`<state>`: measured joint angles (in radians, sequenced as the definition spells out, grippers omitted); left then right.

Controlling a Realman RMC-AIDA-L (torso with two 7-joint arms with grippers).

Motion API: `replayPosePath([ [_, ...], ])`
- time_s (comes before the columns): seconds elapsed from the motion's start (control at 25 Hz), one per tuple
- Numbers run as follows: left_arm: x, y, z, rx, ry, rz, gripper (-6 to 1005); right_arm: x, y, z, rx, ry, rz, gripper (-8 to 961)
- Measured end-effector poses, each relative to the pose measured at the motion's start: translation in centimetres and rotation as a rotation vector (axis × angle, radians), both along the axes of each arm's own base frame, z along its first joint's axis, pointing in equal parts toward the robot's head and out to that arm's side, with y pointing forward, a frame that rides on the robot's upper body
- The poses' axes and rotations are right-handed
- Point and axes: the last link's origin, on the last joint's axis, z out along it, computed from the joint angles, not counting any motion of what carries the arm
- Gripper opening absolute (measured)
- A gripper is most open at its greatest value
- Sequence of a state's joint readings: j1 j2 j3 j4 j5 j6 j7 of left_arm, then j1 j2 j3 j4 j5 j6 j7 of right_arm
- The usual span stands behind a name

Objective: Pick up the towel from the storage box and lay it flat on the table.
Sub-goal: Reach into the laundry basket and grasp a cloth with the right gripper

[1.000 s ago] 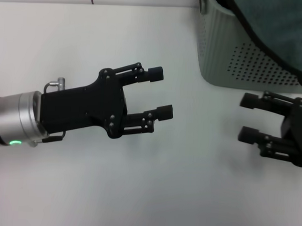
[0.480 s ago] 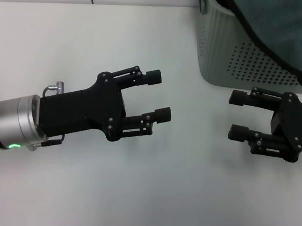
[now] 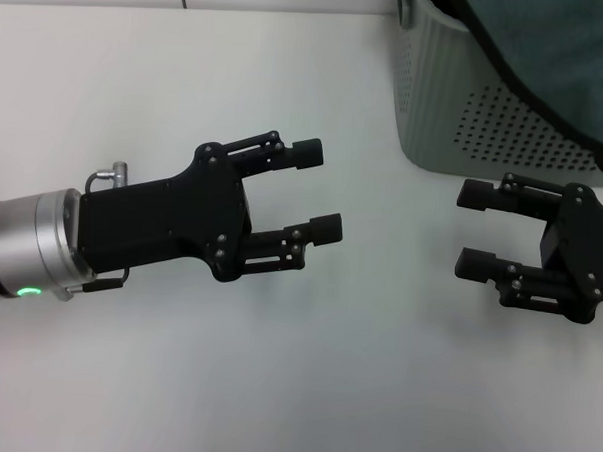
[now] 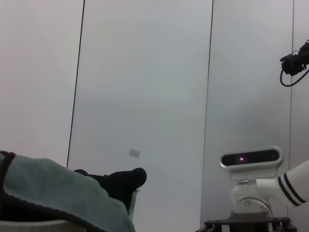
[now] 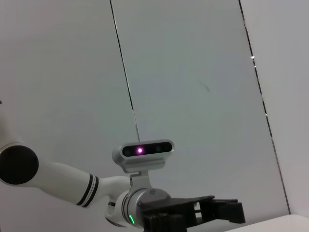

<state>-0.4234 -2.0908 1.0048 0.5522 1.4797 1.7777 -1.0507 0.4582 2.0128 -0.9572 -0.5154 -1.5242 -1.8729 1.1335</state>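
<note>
Two open, empty grippers hover before the storage box (image 3: 487, 114): right gripper (image 3: 477, 229) nearest, left gripper (image 3: 318, 187) farther off; towel (image 3: 550, 47) awaits inside.

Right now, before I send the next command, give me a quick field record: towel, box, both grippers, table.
towel: teal-grey side up, black border, heaped in the storage box with one corner hanging over the near wall
storage box: pale grey-green, perforated, far right of the table
left gripper: open, empty, above mid-table, fingers aimed toward the box
right gripper: open, empty, just in front of the box
table: white
task status: towel not yet grasped
</note>
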Motion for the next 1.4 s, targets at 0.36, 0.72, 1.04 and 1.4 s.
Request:
replayPosePath([
  [0.36, -0.2, -0.1, 0.0, 0.0, 0.002, 0.008, 744, -0.1, 0.1, 0.0, 0.002, 0.001, 0.001, 694],
  [0.72, -0.5, -0.3, 0.0, 0.002, 0.004, 0.018, 743, -0.8, 0.1, 0.1, -0.01, 0.017, 0.036, 693],
  [1.04, -2.3, -0.2, -1.2, 0.015, 0.064, 0.119, 743, -2.3, -1.0, 2.1, -0.03, 0.125, 0.176, 693],
  [1.4, -0.1, -1.5, 2.0, 0.051, -0.05, -0.075, 743, -0.2, -0.4, -0.1, -0.02, 0.016, 0.017, 692],
])
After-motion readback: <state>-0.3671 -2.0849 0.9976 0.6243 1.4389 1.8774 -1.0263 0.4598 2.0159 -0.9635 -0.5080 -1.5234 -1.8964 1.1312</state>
